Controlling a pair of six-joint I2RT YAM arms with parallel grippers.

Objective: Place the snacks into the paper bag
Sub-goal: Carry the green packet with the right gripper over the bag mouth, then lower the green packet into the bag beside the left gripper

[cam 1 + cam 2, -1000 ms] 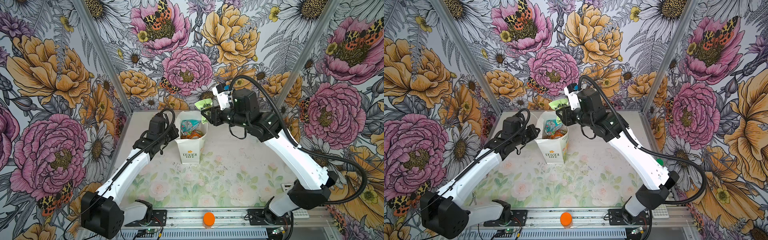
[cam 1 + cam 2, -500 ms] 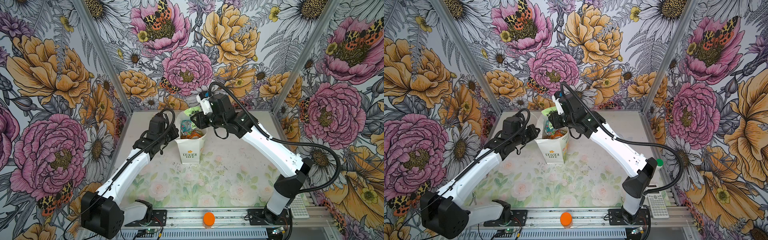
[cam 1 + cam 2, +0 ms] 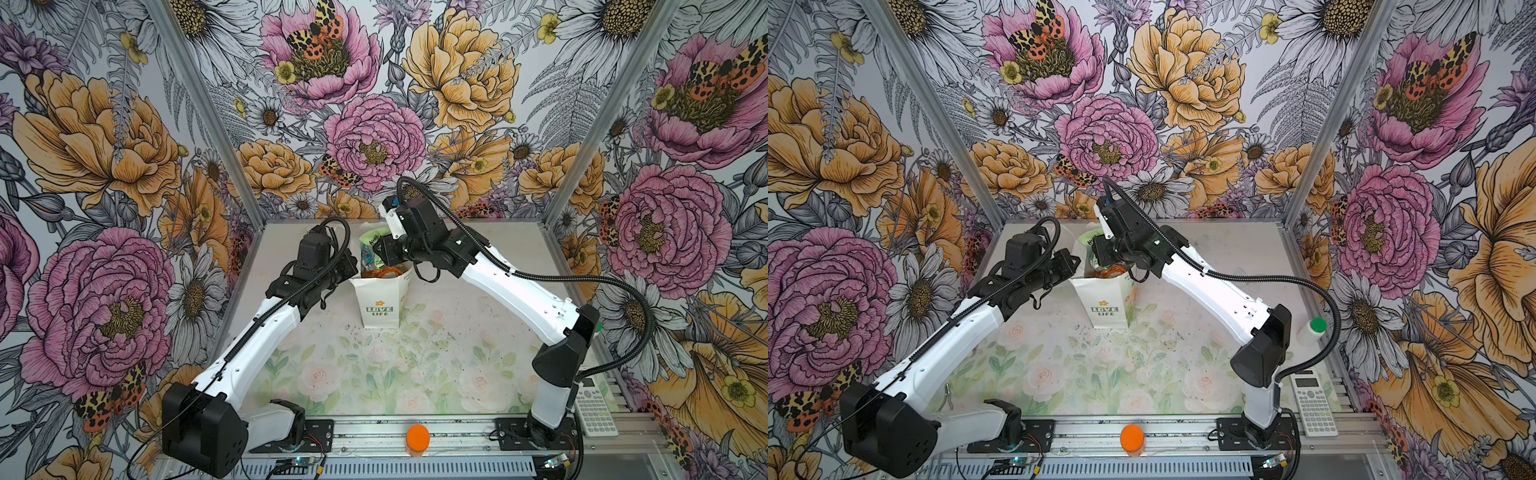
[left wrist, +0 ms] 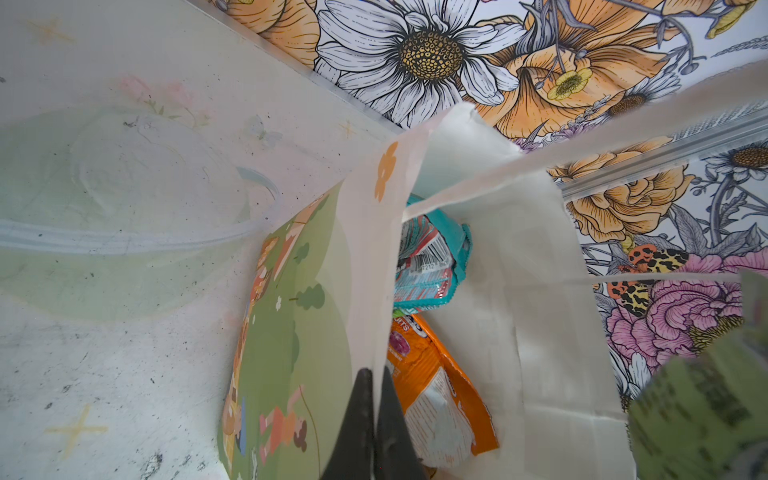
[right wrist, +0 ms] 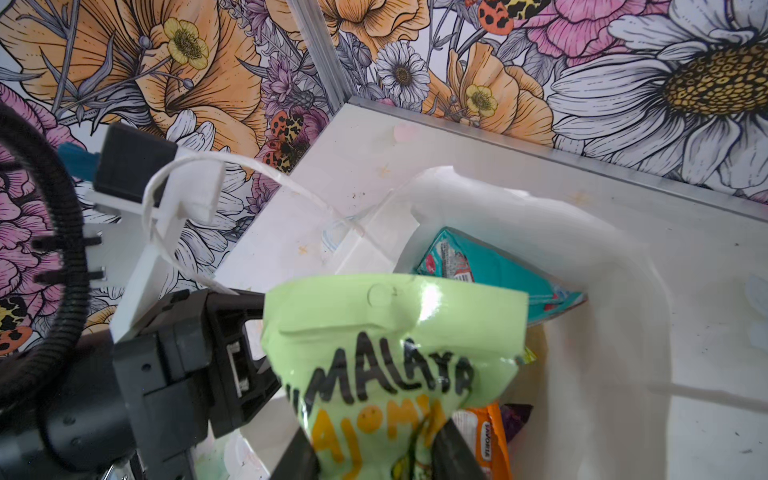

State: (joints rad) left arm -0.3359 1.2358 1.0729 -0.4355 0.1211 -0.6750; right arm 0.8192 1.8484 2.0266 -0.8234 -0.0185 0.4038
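**From above:** the right gripper (image 3: pixel 379 252) hangs over the mouth of the paper bag (image 3: pixel 381 305), clamped on a pale green packet (image 3: pixel 369 239) that stands half above the rim. Its arm reaches in from the near right, elbow high and wrist bent down toward the opening. The left gripper (image 3: pixel 351 266) meets the bag's left rim, and its arm stretches up from the near-left base. The bag stands upright toward the back of the table. No other packet shows on the mat in either top view. A calculator (image 3: pixel 592 405) and a white bottle (image 3: pixel 1311 330) sit at the right edge.

**Left wrist camera:** the left gripper's fingers (image 4: pixel 392 419) are pressed together on the bag's printed wall, holding the mouth wide. Inside lie a teal packet (image 4: pixel 428 257) and an orange-and-white packet (image 4: pixel 440 395).

**Right wrist camera:** the right gripper pinches the green packet's lower end above the teal and orange packets and the corner of a purple packet (image 5: pixel 515 415). A white cord handle (image 5: pixel 266 174) loops over the left arm's wrist bracket.

This looks like the drop of the last snack. The next move calls for easing the packet below the rim and then parting the jaws, with the left pinch holding steady.
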